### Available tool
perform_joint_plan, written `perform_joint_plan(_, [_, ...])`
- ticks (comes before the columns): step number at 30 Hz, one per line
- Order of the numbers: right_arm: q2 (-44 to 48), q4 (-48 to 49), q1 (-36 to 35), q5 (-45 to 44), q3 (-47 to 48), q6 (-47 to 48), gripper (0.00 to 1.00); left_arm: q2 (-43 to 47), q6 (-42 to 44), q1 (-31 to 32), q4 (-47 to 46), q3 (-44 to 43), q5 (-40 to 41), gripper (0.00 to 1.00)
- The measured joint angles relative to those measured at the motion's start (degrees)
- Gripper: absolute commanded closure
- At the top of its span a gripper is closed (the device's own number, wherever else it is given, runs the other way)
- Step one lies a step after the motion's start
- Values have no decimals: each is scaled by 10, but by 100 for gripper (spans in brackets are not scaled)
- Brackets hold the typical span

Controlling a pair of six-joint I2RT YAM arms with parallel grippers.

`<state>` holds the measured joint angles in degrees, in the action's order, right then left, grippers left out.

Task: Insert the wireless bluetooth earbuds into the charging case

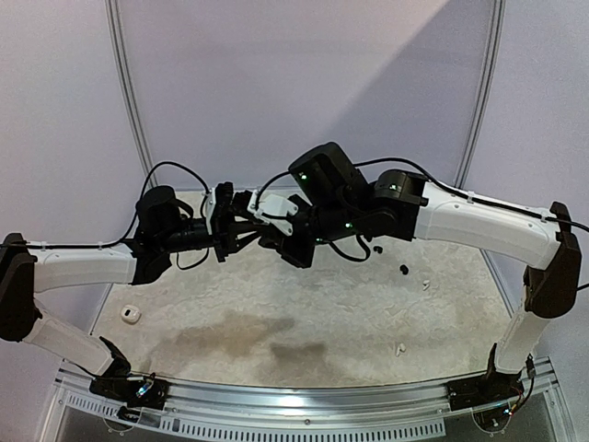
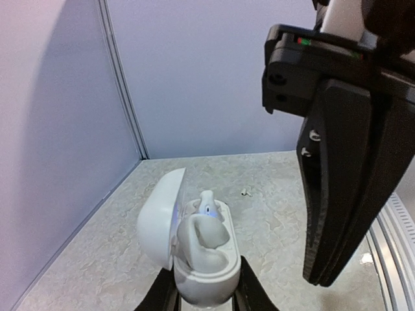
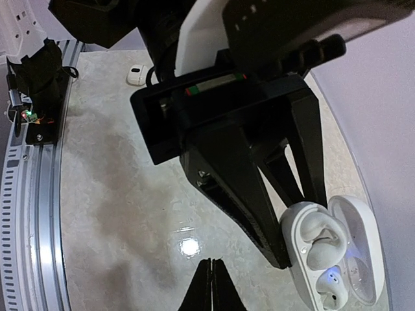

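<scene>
Left fingers [image 2: 249,293] clamping open case [image 2: 194,259], holding it above worktop [image 2: 292,214]; white earbud [image 2: 207,206] sitting inside case; right fingers [image 3: 211,288] pressing together, empty, hovering beside case; black earbud [image 1: 403,269] lying loose on worktop.

Two arms: the left arm [image 1: 83,267] and the right arm [image 1: 479,221]. Two grippers, one per arm: the left gripper [image 2: 207,295] and the right gripper [image 3: 211,285]. Two white cases: the open case [image 2: 201,272] and the far case [image 1: 130,315]. One desk [image 1: 276,313]. Four loose buds show from above. Two are black, the first black bud [image 1: 403,270] and the second black bud [image 1: 377,249]. Two are white, the first white bud [image 1: 425,284] and the second white bud [image 1: 400,350]. One more white one, the docked bud [image 2: 207,206], makes five buds counted.
</scene>
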<state>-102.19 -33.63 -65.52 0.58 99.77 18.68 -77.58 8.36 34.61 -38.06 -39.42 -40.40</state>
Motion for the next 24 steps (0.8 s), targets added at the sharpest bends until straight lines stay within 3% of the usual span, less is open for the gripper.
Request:
perform_joint_plan(10, [28,29,8,0,-17,-16,88,0,16,0,-1,0,-4,100])
perform_joint_plan(24, [36,79,26,-58,-17,-30,87,1,37,0,-2,0,-12,100])
